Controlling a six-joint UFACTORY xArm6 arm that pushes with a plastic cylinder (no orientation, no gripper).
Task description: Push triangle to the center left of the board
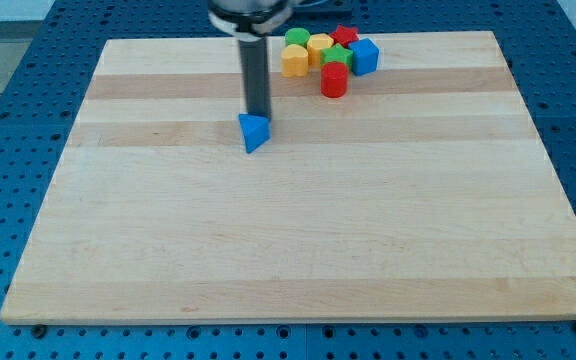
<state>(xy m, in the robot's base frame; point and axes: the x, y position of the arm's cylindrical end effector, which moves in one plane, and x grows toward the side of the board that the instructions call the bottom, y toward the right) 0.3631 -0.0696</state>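
Tip (258, 114) of my rod touches blue triangle (254, 132) from above; no gripper.

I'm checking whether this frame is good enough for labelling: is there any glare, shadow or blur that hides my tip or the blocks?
Camera view: even lighting, no glare on the board; my tip sits sharp just above the blue triangle, casting only a faint shadow; the block cluster at the view's top is small but readable.

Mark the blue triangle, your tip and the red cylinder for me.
blue triangle (255, 131): camera view, middle of its top face.
my tip (258, 114): camera view, rod's very end, just above the triangle in view.
red cylinder (334, 80): camera view, middle of its side.
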